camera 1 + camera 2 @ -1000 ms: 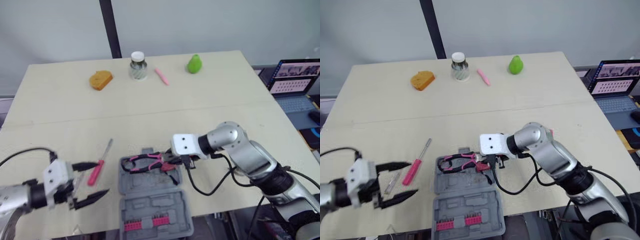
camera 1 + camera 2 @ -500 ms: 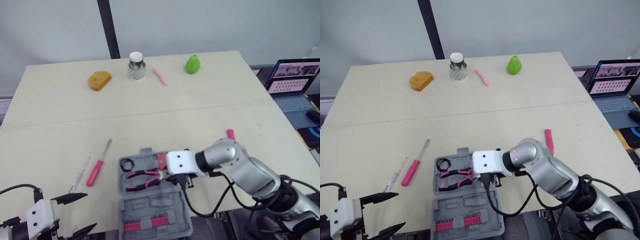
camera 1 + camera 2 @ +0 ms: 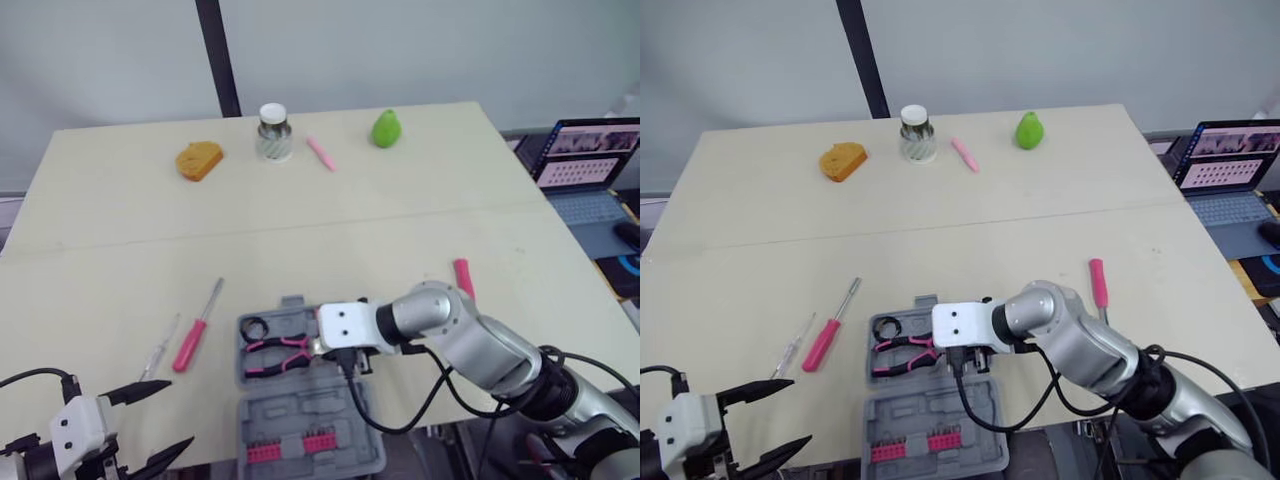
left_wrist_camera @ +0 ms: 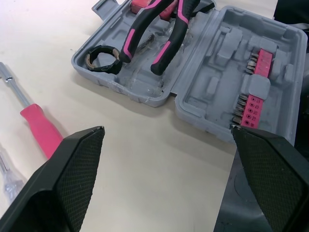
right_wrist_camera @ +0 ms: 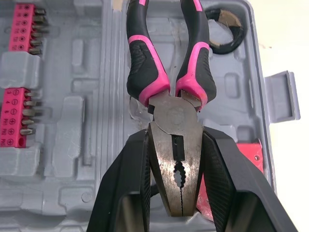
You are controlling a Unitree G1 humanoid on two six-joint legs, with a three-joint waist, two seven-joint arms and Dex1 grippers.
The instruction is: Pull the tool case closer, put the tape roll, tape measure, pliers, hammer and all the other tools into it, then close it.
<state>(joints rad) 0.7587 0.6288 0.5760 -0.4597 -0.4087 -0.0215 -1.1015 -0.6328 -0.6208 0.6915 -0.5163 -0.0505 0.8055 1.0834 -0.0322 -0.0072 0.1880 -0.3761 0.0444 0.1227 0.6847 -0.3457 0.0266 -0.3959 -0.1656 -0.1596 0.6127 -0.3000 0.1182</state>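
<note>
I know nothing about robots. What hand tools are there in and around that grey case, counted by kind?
pliers: 1
tape roll: 1
pink-handled driver: 1
hammer: 1
clear slim screwdriver: 1
tape measure: 1
Total: 6

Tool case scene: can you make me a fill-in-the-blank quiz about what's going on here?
The right jaws are shut on the metal head of the ___.
The tape roll lies inside the open ___.
The pink screwdriver lies on the ___, not yet packed.
The left jaws stand ___, holding nothing.
Missing: pliers; case; table; open.
</note>
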